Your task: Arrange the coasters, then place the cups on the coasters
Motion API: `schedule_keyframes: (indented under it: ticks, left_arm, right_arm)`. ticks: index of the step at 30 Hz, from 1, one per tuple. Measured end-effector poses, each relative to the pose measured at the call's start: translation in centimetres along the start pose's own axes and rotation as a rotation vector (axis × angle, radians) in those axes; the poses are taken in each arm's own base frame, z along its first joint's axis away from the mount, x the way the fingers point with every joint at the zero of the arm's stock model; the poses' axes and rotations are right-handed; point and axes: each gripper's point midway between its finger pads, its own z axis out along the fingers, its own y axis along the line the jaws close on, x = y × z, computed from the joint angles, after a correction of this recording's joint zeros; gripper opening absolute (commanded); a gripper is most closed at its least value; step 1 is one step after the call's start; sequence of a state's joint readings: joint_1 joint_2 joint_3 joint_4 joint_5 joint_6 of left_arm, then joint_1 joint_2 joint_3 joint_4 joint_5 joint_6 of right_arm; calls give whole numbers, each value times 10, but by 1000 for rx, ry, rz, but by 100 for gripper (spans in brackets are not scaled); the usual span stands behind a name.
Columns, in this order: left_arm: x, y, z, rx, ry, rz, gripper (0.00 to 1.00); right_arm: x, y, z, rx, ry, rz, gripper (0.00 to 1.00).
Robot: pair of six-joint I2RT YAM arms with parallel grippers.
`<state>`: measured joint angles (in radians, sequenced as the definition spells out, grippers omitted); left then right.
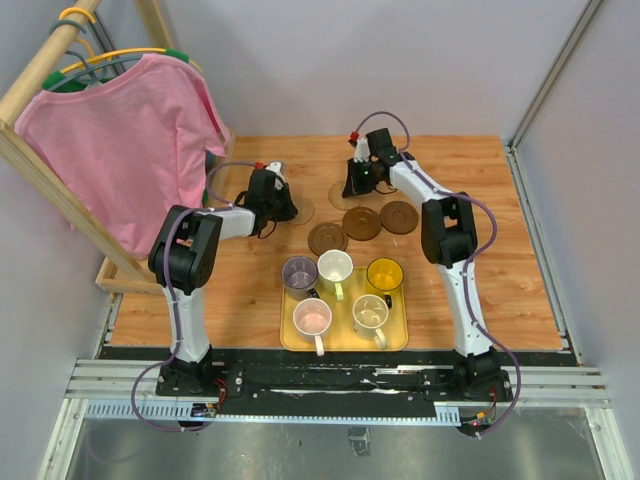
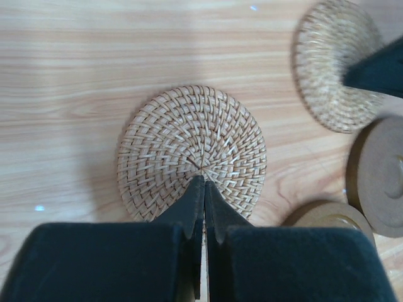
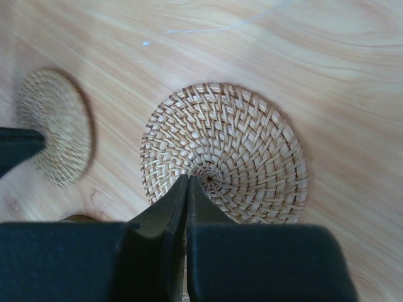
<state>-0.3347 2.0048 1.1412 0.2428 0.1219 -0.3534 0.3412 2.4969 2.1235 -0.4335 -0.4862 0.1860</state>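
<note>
Two pale woven coasters lie at the back of the table. My left gripper (image 1: 283,211) is shut, its tips (image 2: 203,183) pointing down at the centre of the left woven coaster (image 1: 303,212) (image 2: 192,148). The right gripper (image 1: 352,189) (image 3: 187,179) is also shut, over the middle of the right woven coaster (image 1: 337,196) (image 3: 230,148). Neither holds anything. Three dark brown coasters (image 1: 327,238) (image 1: 361,223) (image 1: 399,216) lie in a row nearer the front. Several cups stand on the yellow tray (image 1: 288,342): grey-purple (image 1: 299,272), white-greenish (image 1: 335,267), yellow (image 1: 384,275), pink (image 1: 312,318) and cream (image 1: 370,314).
A pink shirt (image 1: 130,140) hangs on a wooden rack (image 1: 40,165) at the back left, next to the left arm. Grey walls close in the table at the back and right. Each wrist view shows the other woven coaster (image 2: 330,63) (image 3: 56,126) close by.
</note>
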Motion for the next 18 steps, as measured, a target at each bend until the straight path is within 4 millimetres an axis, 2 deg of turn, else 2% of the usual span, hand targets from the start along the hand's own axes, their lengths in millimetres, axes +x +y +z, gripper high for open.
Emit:
schedule_keyframes:
  ticks: [3, 9, 18]
  left_arm:
    - [-10, 20, -1, -38, -18, -35, 0]
    - [-31, 51, 3, -101, -42, -74, 0]
    - [-48, 60, 16, -128, -42, -71, 1]
  right_arm:
    - [-4, -17, -7, 26, -13, 37, 1]
    - [-15, -72, -31, 110, -61, 118, 1]
    - [-21, -150, -73, 263, -123, 220, 1]
